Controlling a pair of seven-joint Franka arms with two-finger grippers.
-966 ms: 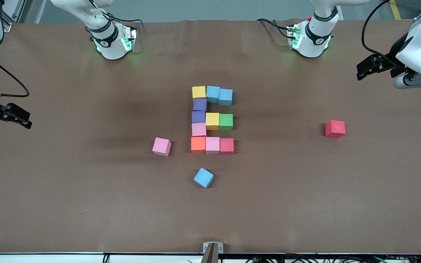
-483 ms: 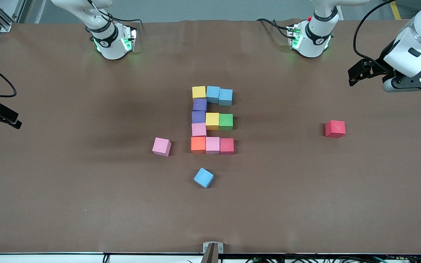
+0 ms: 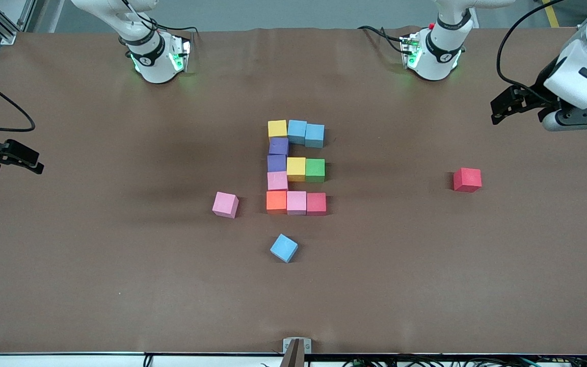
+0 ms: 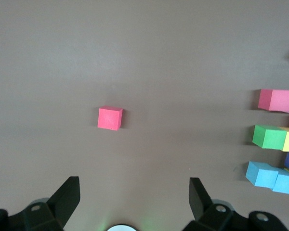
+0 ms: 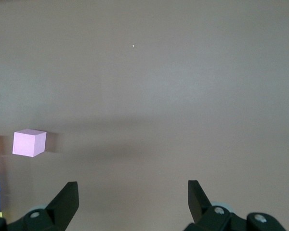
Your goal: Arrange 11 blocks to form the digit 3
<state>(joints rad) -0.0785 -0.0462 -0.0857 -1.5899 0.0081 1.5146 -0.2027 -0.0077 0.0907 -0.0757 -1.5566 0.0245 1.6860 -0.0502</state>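
Observation:
The digit 3 (image 3: 296, 165) lies at the table's middle as several touching blocks: three short bars on one spine. Its blocks are yellow, light blue, purple, green, pink, orange and red. A loose red block (image 3: 467, 179) (image 4: 110, 118) sits toward the left arm's end. A loose pink block (image 3: 225, 204) (image 5: 29, 142) lies beside the orange corner, toward the right arm's end. A loose light blue block (image 3: 284, 247) lies nearer the front camera than the figure. My left gripper (image 3: 497, 108) (image 4: 135, 192) hangs open and empty over bare table at its end. My right gripper (image 3: 37, 165) (image 5: 133, 195) does the same at its own end.
The brown table mat (image 3: 120, 265) spreads wide around the figure. The two arm bases (image 3: 157, 56) (image 3: 433, 51) stand at the table's back edge. A small metal bracket (image 3: 296, 346) sits at the front edge.
Both grippers swung slightly, the right one outward and the left one inward, then moved back; they stayed open. No block has moved.

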